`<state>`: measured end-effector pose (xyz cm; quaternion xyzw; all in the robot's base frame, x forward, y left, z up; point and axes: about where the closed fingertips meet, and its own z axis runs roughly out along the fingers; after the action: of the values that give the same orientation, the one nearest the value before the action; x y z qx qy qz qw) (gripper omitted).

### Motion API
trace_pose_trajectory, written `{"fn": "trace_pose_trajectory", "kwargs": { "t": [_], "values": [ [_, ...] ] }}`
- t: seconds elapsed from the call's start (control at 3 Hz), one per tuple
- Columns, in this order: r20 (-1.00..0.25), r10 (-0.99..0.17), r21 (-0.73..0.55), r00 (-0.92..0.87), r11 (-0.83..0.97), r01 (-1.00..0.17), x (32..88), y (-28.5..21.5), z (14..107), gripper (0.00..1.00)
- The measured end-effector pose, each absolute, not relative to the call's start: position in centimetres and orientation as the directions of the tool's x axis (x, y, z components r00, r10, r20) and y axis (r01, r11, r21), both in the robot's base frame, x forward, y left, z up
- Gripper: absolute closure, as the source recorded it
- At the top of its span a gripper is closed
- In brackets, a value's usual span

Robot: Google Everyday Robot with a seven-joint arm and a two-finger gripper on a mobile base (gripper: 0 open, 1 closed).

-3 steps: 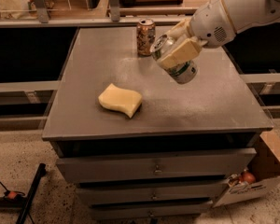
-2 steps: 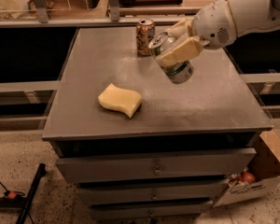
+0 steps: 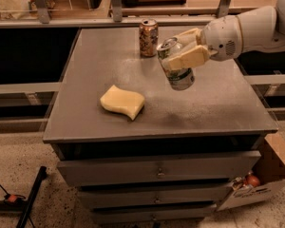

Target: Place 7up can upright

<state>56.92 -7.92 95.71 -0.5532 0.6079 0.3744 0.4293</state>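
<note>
- Across the middle of the frame stands the grey drawer cabinet (image 3: pixel 109 65). Its flat top is where the can has to end up, and bare surface lies directly below the held can.
- From the upper right edge, the white arm (image 3: pixel 256 27) reaches leftward over the cabinet top.
- Right of centre in the upper half, the gripper (image 3: pixel 175 51) has its two tan fingers (image 3: pixel 190 57) closed across the can's upper body, one on each side. The grasp looks firm.
- Left of centre lies a yellow sponge (image 3: pixel 122 101), well apart from the can and not in the way.
- The 7up can (image 3: pixel 181 76) is in the gripper, and its base hangs a few centimetres clear of the top.
  - Its long axis is near vertical but tilted. The open rim leans toward the upper left of the frame and the base points toward the lower right.
  - By my judgement the pick-up is done. Squaring the axis, lowering the base flat and letting go are left.
- At upper centre an orange-brown can (image 3: pixel 148 37) stands upright, near the held can's rim but apart from it.
</note>
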Motion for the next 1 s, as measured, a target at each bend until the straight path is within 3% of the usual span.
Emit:
{"fn": "trace_pose_trajectory", "kwargs": {
  "t": [1.0],
  "values": [
    [-0.977, -0.173, 0.096, -0.124, 0.161, -0.982, 58.2, -10.5, 91.8, 1.0]
  ]
}}
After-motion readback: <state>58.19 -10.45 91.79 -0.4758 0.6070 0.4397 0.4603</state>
